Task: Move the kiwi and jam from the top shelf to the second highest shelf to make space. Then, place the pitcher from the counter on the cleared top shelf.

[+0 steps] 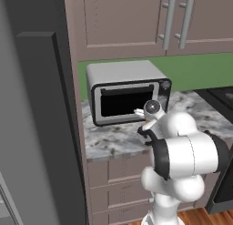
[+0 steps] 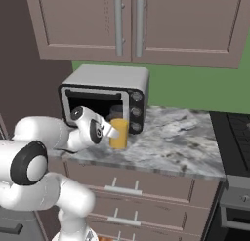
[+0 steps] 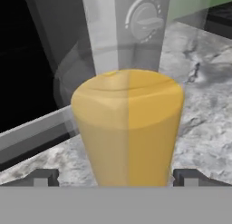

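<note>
Pitcher (image 3: 128, 128) upright on table (image 2: 171, 147), right in front of hand (image 3: 116, 177). Hand spread wide, one fingertip (image 3: 43, 177) either side of yellow body, nothing gripped. Right base view: hand (image 2: 111, 132) level with pitcher (image 2: 118, 132), pitcher just beside front corner of toaster oven (image 2: 105, 96). Green wall (image 2: 195, 89) behind, cabinets (image 2: 136, 25) above.

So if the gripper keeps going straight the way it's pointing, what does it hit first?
The pitcher. In the hand view it stands between the open gripper's fingertips, dead ahead on the counter. Behind it is the toaster oven, which would likely come next, though depth is hard to judge.
</note>
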Controlling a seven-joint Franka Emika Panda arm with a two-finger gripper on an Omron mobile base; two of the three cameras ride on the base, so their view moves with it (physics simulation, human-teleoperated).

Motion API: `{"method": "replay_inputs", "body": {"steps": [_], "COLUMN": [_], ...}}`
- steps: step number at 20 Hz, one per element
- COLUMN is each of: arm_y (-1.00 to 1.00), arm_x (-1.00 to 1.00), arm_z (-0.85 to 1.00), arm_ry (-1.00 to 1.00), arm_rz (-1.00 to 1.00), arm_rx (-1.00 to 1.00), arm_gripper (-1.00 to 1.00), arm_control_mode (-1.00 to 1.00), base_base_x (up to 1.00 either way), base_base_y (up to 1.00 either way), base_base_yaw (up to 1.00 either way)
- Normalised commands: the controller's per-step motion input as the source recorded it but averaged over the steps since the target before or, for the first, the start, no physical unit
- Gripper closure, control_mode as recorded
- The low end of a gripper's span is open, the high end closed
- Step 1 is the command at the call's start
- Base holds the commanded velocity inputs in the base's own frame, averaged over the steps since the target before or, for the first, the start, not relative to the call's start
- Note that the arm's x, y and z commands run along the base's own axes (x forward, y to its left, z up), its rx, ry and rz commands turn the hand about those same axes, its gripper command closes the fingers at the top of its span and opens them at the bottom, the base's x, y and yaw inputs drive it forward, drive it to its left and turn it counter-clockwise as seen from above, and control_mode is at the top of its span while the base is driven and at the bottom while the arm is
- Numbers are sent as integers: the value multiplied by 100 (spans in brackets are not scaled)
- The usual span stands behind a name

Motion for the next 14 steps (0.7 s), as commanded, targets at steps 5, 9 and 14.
{"method": "replay_inputs", "body": {"steps": [5, 9, 14], "arm_y": [-6, -5, 0], "arm_x": [18, 4, 4], "arm_z": [-21, -21, -8], "arm_ry": [0, 0, 0], "arm_rz": [0, 0, 0], "arm_rx": [0, 0, 0], "arm_gripper": [-100, 100, 100], "arm_control_mode": [-100, -100, -100], "base_base_x": [0, 0, 0], "base_base_y": [0, 0, 0], "base_base_yaw": [0, 0, 0]}}
